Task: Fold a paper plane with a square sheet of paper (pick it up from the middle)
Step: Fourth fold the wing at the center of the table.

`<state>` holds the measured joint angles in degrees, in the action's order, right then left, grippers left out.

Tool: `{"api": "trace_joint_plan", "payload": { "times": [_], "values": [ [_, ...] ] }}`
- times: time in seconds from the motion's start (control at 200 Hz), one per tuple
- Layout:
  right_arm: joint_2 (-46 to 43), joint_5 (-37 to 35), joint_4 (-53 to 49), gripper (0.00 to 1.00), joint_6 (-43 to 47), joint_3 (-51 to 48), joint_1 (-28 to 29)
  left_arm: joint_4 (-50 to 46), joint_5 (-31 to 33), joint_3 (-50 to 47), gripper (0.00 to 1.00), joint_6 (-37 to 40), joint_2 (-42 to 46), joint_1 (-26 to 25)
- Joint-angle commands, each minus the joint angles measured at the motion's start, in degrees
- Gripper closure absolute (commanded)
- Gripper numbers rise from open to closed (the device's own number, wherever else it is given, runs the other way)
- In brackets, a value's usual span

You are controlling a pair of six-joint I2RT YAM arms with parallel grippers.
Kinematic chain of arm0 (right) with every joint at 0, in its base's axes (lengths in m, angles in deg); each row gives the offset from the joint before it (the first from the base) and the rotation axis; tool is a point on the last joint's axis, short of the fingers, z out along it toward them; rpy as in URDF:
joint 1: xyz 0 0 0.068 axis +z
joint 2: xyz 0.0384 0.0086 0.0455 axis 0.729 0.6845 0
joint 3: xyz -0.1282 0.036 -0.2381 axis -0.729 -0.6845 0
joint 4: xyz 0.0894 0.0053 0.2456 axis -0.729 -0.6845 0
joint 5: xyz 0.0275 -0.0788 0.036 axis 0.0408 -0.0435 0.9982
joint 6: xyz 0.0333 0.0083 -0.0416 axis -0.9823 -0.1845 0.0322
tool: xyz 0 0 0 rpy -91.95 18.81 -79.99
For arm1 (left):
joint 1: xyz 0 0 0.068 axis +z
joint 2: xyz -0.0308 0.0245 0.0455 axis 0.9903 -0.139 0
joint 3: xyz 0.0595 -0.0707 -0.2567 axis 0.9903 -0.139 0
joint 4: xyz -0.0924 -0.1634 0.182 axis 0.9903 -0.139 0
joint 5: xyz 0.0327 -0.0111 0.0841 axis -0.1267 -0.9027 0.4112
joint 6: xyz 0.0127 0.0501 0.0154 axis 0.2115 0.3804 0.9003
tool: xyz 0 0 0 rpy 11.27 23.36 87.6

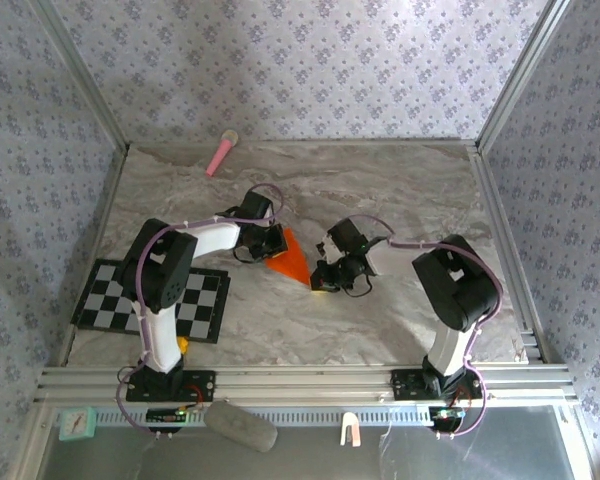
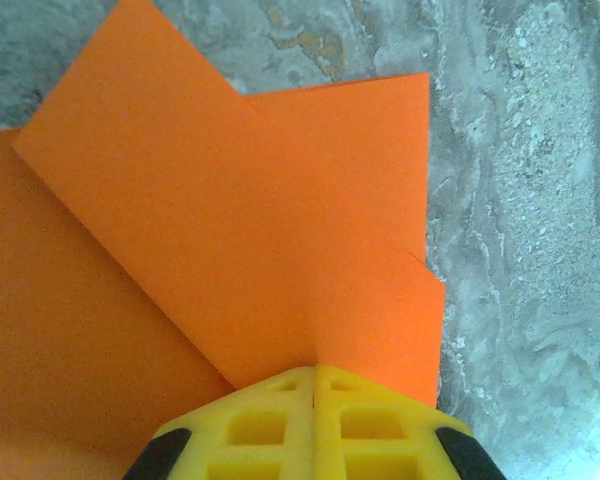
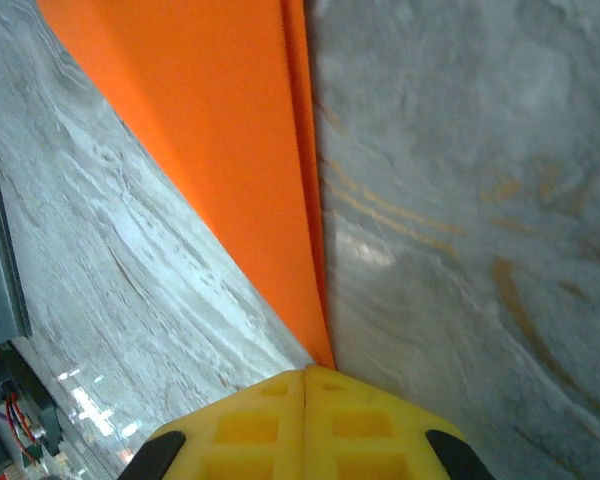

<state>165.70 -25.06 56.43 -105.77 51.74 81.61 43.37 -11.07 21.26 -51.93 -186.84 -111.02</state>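
Your left tool [image 2: 313,372] and right tool [image 3: 306,375] are each pinched fully shut on the part-folded orange sheet [image 1: 291,258], on the counter [image 1: 400,190] right of the checkered mat [image 1: 155,297]. Pull unevenly and the paper could tear or unfold.

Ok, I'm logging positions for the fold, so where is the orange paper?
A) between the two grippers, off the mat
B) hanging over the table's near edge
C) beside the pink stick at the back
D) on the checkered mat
A: the orange paper sits between the left gripper and the right gripper, both closed on it, right of the checkered mat and far from the pink stick.
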Motion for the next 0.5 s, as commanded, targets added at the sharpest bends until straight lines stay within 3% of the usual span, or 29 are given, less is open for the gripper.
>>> {"api": "trace_joint_plan", "payload": {
  "times": [0.0, 0.16, 0.3, 0.495],
  "values": [
    [-2.78, -0.7, -2.07, 0.94, -0.32, -1.32, -0.31, -4.39, 1.19, 0.74, 0.95, 1.99, -0.98, -0.07],
    [-6.82, -1.19, 4.72, 0.84, -1.47, -0.62, -1.35, -3.37, -1.5, 3.12, 0.88, 1.44, 3.62, -0.03],
    [-5.38, -2.24, 8.31, 0.74, -2.3, 1.78, -2.78, -2.37, 0.76, 1.47, 0.73, -1.4, 9.6, 0.36],
    [1.25, -1.08, 10.44, 0.68, -1.77, 6.85, -4.57, 0.27, 2.35, -5.37, 0.48, -5.82, 17.33, 2.93]
  ]
}}
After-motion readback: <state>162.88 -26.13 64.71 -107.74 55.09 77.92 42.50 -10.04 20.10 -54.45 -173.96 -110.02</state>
